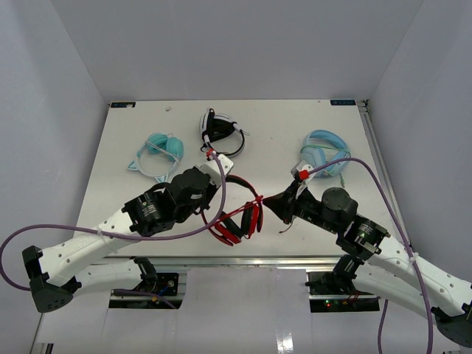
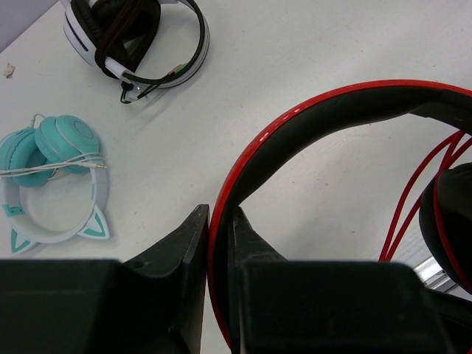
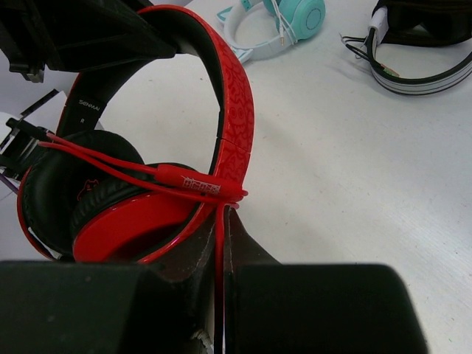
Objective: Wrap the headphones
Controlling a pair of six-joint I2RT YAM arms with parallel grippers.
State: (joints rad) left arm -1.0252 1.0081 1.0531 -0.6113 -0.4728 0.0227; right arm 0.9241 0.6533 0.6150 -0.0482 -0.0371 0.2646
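Note:
The red headphones (image 1: 237, 221) are held up above the table's near middle, ear cups towards the front edge. My left gripper (image 1: 221, 193) is shut on the red headband (image 2: 295, 122), which runs between its fingers (image 2: 188, 243) in the left wrist view. My right gripper (image 1: 267, 201) is just right of the headphones, shut on the thin red cable (image 3: 133, 173). The cable crosses the red ear cup (image 3: 125, 228), bends at the headband (image 3: 237, 110), and drops between the pinched fingers (image 3: 247, 247). Red cable loops also show in the left wrist view (image 2: 413, 199).
A black-and-white pair (image 1: 220, 133) lies at the back middle, a teal cat-ear pair (image 1: 158, 155) at the back left, a light-blue pair (image 1: 323, 155) at the back right. The table's front edge (image 1: 243, 258) runs just below the red headphones.

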